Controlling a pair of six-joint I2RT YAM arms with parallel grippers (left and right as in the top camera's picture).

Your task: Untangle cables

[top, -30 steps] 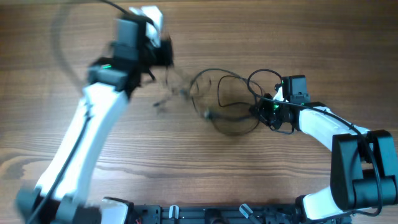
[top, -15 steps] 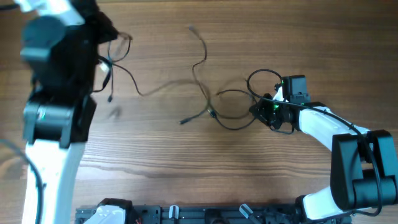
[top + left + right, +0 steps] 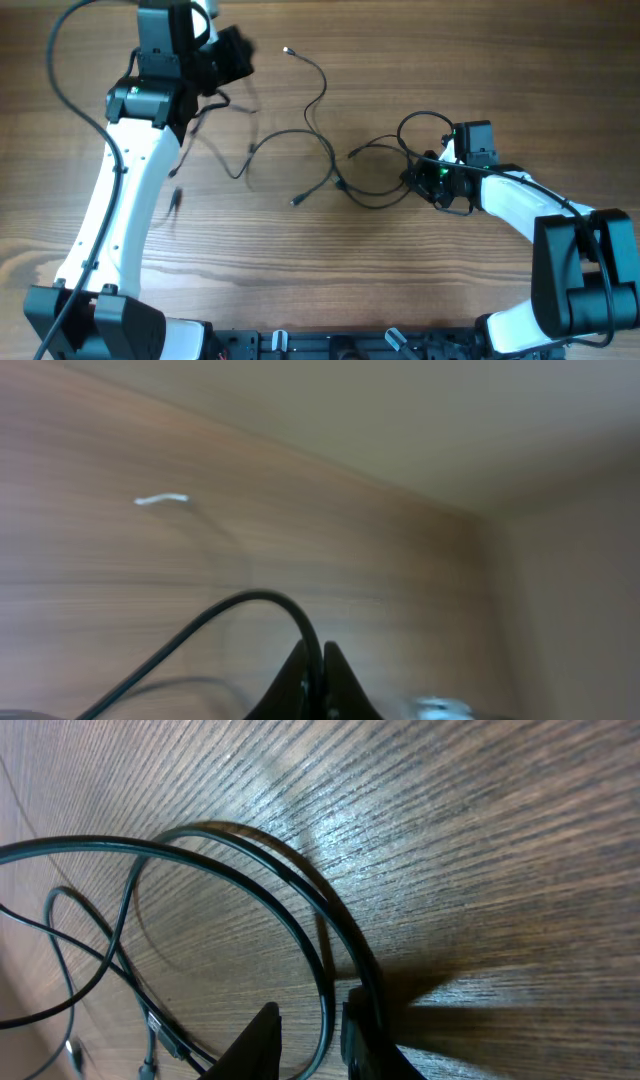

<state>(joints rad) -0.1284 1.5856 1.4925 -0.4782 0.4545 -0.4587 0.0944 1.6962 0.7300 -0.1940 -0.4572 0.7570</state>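
Note:
Thin black cables (image 3: pixel 318 150) lie spread over the middle of the wooden table. One metal-tipped plug end (image 3: pixel 287 50) lies at the back; it also shows in the left wrist view (image 3: pixel 161 500). Another end (image 3: pixel 296 201) lies in the middle. My left gripper (image 3: pixel 228 58), raised at the back left, is shut on a cable (image 3: pixel 255 600) whose strand hangs down to a plug (image 3: pixel 175 197). My right gripper (image 3: pixel 428 180) sits low on the table at the right. Its fingers (image 3: pixel 312 1038) are slightly apart, with a cable strand (image 3: pixel 318 970) running between them and a cable loop (image 3: pixel 422 125) behind.
The wooden table top (image 3: pixel 330 280) carries nothing else. The thick black wire (image 3: pixel 70 60) fixed to the left arm arcs over the back left. The robot base rail (image 3: pixel 330 345) runs along the front edge. A wall (image 3: pixel 400 420) stands behind the table.
The left arm swung far left with its cable, then came back right. The bunched tangle was pulled out leftward into loose strands. The right gripper and its loop stayed put.

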